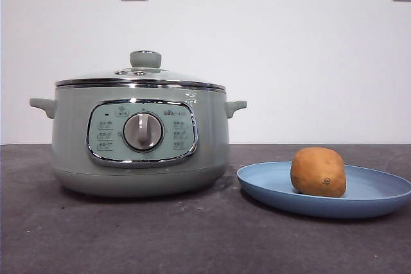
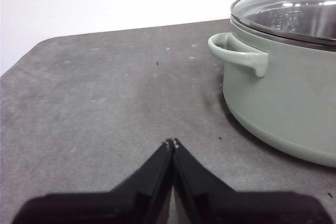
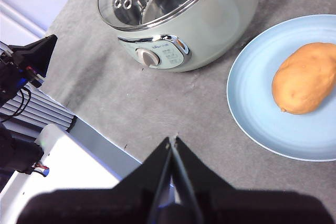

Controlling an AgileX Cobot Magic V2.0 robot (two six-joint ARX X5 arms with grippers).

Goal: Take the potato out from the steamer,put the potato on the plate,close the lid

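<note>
Resting on my plate (image 1: 379,200), the potato (image 1: 318,171) sits beside the steamer (image 1: 140,139), whose lid (image 1: 142,75) is seated on its rim. My left gripper (image 2: 172,143) hangs clenched and empty above the table (image 2: 105,103) near the steamer's handle (image 2: 239,53). My right gripper (image 3: 172,141) hangs high, clenched, holding nothing.

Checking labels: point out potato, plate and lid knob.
potato (image 1: 318,171), front view, middle of its skin.
plate (image 1: 270,181), front view, bare left part.
lid (image 1: 146,59), front view, green knob on top.
</note>
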